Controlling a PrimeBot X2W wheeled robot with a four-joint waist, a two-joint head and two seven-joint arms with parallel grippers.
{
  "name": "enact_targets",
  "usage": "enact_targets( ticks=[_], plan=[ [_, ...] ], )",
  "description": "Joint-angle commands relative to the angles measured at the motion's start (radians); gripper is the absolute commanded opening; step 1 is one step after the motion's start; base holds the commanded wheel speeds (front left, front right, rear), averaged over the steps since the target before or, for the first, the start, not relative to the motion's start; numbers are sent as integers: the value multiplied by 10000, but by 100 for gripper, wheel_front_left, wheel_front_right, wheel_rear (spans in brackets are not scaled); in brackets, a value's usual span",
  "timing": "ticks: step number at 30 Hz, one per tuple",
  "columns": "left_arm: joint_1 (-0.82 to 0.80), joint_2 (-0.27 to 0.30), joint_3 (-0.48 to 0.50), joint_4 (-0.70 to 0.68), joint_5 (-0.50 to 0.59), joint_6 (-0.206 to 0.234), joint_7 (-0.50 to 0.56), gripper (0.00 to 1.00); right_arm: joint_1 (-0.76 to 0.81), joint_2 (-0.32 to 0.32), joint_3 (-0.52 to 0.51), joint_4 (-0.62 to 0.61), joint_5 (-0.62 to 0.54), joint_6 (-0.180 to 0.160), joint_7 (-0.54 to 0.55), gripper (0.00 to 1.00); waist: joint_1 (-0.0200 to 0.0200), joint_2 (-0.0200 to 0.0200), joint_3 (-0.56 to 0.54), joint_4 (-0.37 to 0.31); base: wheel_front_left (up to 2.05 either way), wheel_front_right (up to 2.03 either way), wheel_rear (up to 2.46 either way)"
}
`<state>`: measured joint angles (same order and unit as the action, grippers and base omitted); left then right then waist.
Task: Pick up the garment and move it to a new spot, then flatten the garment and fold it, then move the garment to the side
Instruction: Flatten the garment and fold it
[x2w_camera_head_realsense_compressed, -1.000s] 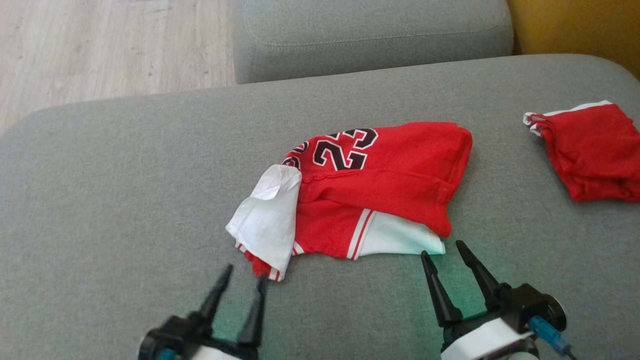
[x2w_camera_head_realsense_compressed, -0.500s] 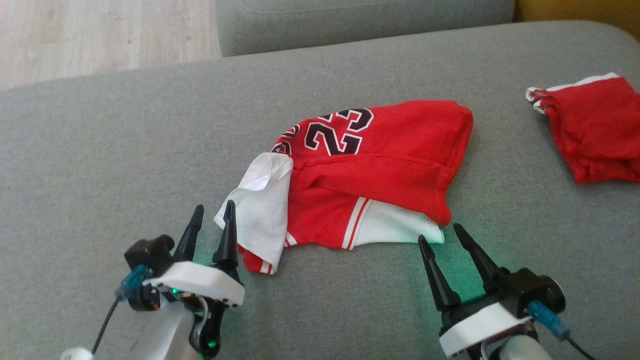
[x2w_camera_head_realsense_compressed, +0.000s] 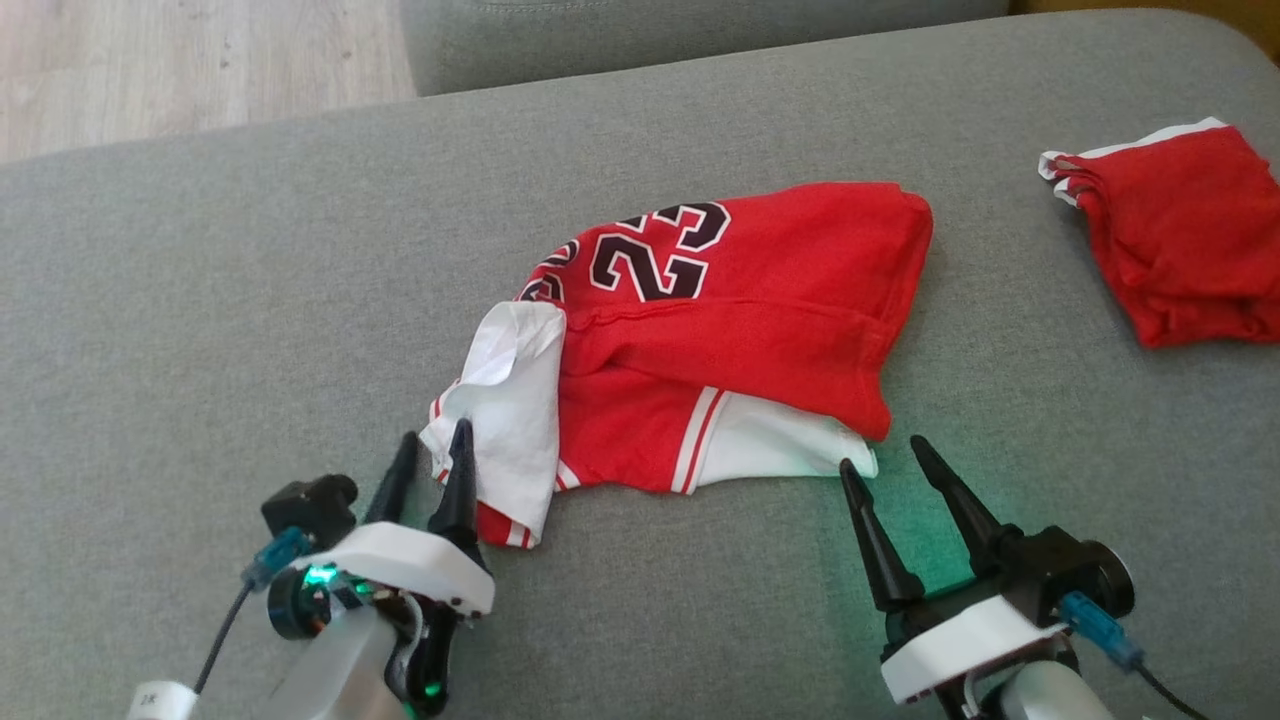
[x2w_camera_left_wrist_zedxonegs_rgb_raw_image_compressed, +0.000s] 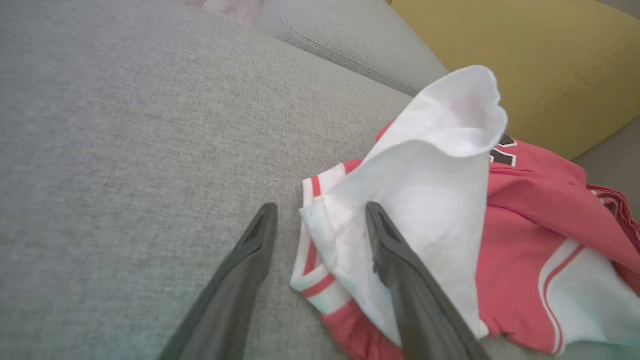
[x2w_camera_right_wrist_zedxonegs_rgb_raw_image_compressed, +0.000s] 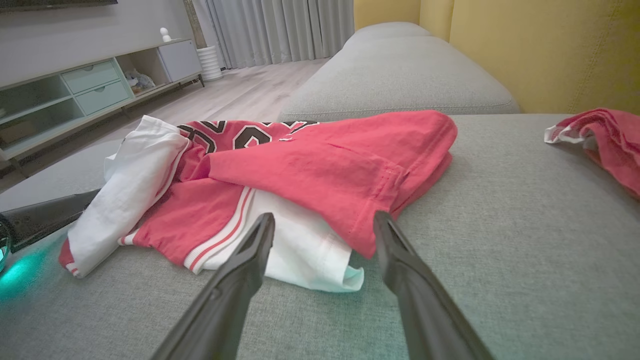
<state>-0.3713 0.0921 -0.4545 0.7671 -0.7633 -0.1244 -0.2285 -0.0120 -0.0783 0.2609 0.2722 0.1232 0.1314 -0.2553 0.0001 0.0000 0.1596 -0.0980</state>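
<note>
both jaws apart: left gripper (x2w_camera_head_realsense_compressed: 436, 430) and right gripper (x2w_camera_head_realsense_compressed: 880, 450) at garment (x2w_camera_head_realsense_compressed: 760, 330), lying lengthwise left-right.

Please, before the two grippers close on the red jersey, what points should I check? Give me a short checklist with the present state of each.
1. The left gripper is open: ok.
2. The white corner of the jersey lies inside its opening: ok.
3. The right gripper is open: ok.
4. It reaches the white hem: cannot tell; the tips look to be just at its edge.
5. The second red garment lies apart from the jersey: ok.
</note>
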Motion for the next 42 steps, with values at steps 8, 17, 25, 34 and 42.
enact_targets(
  ticks=[8,17,25,34,42],
  plan=[
    [-282,584,-199,-319,438,4,-322,0,-138,-100,171,-219,29,-7,-65,100,-1,0,-322,129,0,0,0],
    [436,1266,602,-2679,3170,801,-330,0,-86,-73,-160,-138,67,-7,-65,100,-1,0,-554,379,0,0,0],
    [890,2107,1133,-4776,4839,1101,-332,0,-454,-84,-793,97,309,-7,-65,100,-1,0,-620,589,0,0,0],
    [957,2480,1364,-5712,5505,1190,-332,0,-2367,-862,-826,2325,1433,-7,-65,100,-1,0,-266,908,0,0,0],
    [788,2399,1335,-5749,5652,1081,-332,0,-3607,-1508,761,4312,2600,-7,-65,100,-1,0,-75,1198,0,0,0]
  ],
)
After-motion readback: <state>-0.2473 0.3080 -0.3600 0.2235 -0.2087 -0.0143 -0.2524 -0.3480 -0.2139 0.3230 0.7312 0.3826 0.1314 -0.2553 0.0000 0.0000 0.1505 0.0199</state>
